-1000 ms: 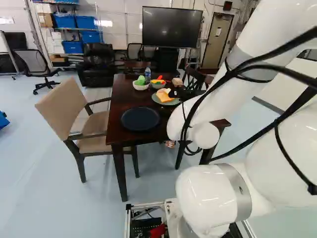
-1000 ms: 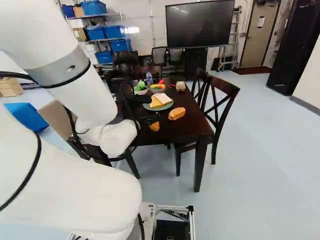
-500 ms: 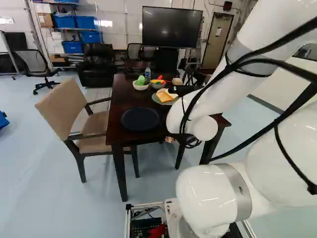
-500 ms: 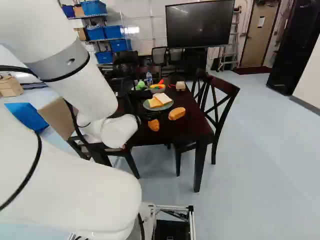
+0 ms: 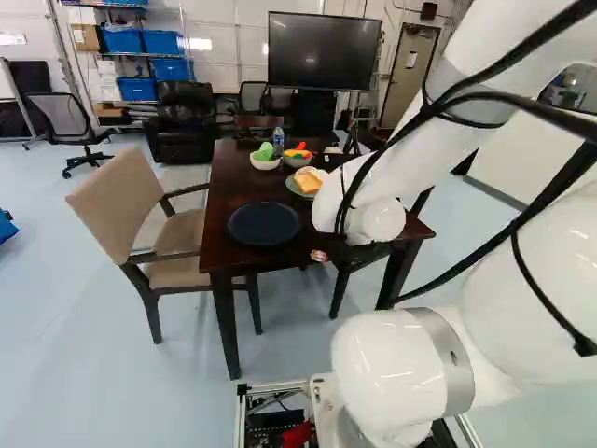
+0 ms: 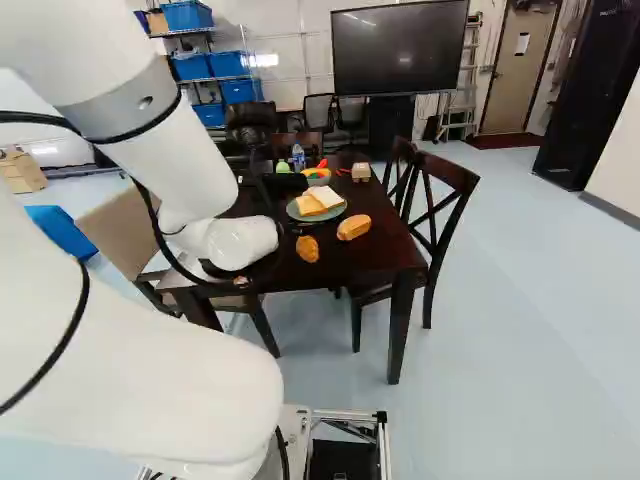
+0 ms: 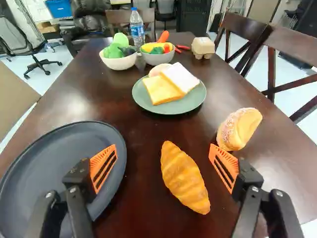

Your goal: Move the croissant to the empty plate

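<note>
You have a strip of glossy dark wooden tabletop point(image 7: 143, 163) between the ridged golden croissant point(image 7: 184, 177) and the round slate-grey plate point(image 7: 49, 158) at left; your black, orange-padded gripper point(image 6: 299, 229) is released, spread wide.

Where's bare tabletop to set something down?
Bare tabletop shows between the dark plate and green plate; also between the egg carton and bread roll, chair side. Crowded: the far end, with two bowls and bottle; and by the hand, where the croissant lies.
</note>
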